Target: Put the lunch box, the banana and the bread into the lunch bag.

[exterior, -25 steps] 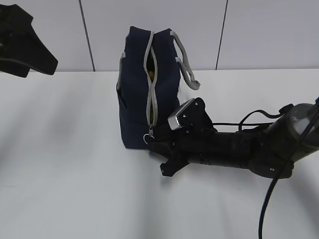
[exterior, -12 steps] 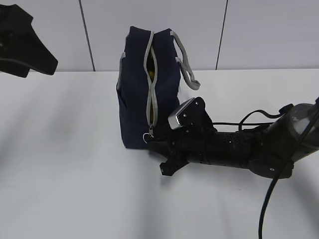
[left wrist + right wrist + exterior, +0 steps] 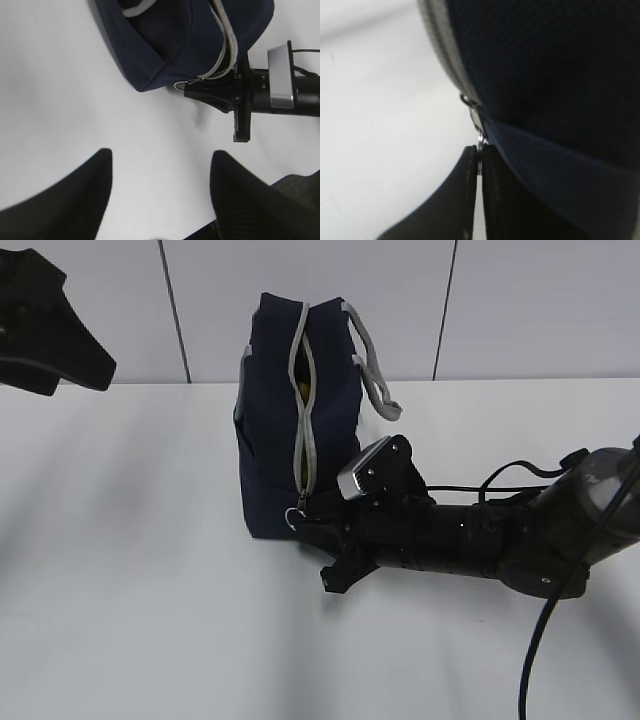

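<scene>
Note the right gripper [image 3: 479, 165] stays pinched on the ring pull [image 3: 480, 145]; lunch bag [image 3: 295, 430] unmoved, zipper still open.

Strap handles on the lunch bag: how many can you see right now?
2. One grey strap handle loops over the right side of the lunch bag; the other shows only as a sliver on its left edge, mostly hidden.

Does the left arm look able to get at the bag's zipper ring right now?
Probably not: the right tool is pinched on the zipper ring of the bag, blocking it; the left tool hangs open, apart.
</scene>
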You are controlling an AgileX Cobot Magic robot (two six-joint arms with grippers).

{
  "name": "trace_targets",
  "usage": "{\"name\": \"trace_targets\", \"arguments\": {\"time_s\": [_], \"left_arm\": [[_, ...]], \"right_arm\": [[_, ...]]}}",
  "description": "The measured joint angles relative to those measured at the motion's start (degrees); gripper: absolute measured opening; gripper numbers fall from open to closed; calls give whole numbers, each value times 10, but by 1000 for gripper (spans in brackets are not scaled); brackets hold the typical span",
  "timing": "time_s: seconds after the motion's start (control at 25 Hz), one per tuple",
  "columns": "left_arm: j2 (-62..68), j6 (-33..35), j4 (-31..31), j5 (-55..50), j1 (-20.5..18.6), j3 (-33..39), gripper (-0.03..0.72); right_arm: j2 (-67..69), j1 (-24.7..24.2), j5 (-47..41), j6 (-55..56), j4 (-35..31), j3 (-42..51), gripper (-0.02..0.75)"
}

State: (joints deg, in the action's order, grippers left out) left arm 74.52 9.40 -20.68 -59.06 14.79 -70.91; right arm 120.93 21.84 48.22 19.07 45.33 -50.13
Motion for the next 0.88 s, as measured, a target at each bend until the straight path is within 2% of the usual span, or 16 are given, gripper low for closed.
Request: {"name": "trace_targets", "arguments": {"time_s": [0.88], "left_arm": [[0,0,0,0,0,0,433]], "right_arm": [[1,0,-7,0,-8,-17,27]]}}
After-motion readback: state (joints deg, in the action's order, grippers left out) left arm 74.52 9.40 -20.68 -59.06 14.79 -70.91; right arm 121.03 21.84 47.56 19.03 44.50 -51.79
